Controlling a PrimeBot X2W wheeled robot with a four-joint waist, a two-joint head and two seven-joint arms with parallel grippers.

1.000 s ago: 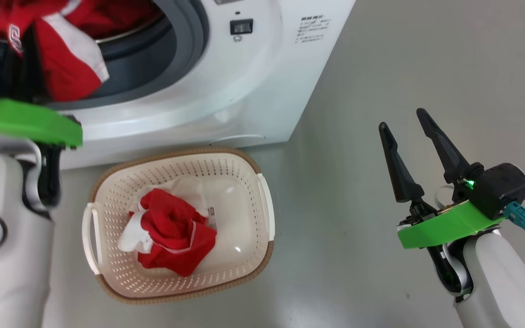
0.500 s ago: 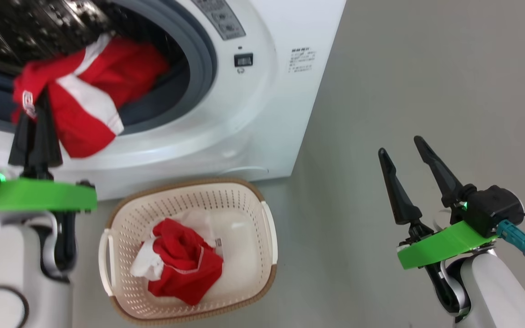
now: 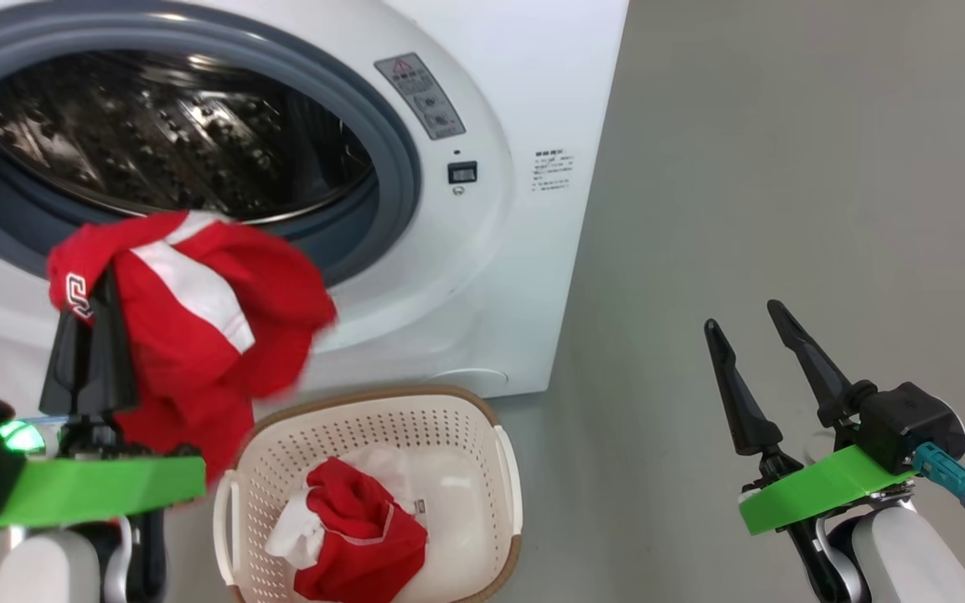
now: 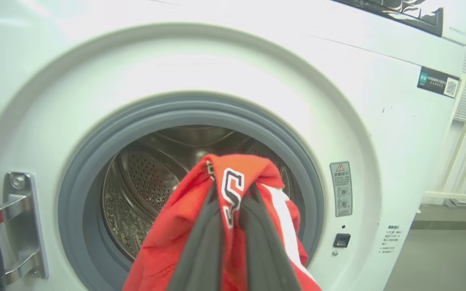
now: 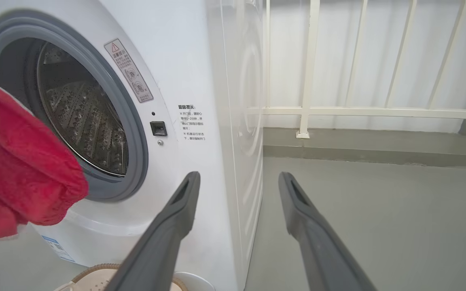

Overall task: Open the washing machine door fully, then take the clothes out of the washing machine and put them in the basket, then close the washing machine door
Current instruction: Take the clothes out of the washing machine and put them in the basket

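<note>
The white washing machine (image 3: 499,276) stands open, its steel drum (image 3: 172,142) bare inside the grey ring. Its door is mostly out of view, only its dark edge showing by the steel hinge (image 4: 18,226). My left gripper (image 3: 93,285) is shut on a red and white garment (image 3: 223,327), which hangs in front of the opening, up and left of the basket (image 3: 506,469). In the left wrist view the cloth (image 4: 168,242) drapes over both fingers of that gripper (image 4: 233,190). Another red and white garment (image 3: 357,528) lies in the basket. My right gripper (image 3: 741,313) stands open and empty at the right, also seen open (image 5: 239,174).
The grey floor (image 3: 784,209) stretches to the right of the machine. A white railing (image 5: 310,109) runs behind the machine's right side. The basket's brown rim (image 5: 95,273) sits just below the machine's front.
The head camera has tilted up. My left gripper has drawn the red and white garment out of the drum, so it now hangs outside the opening. The right gripper has stayed open.
</note>
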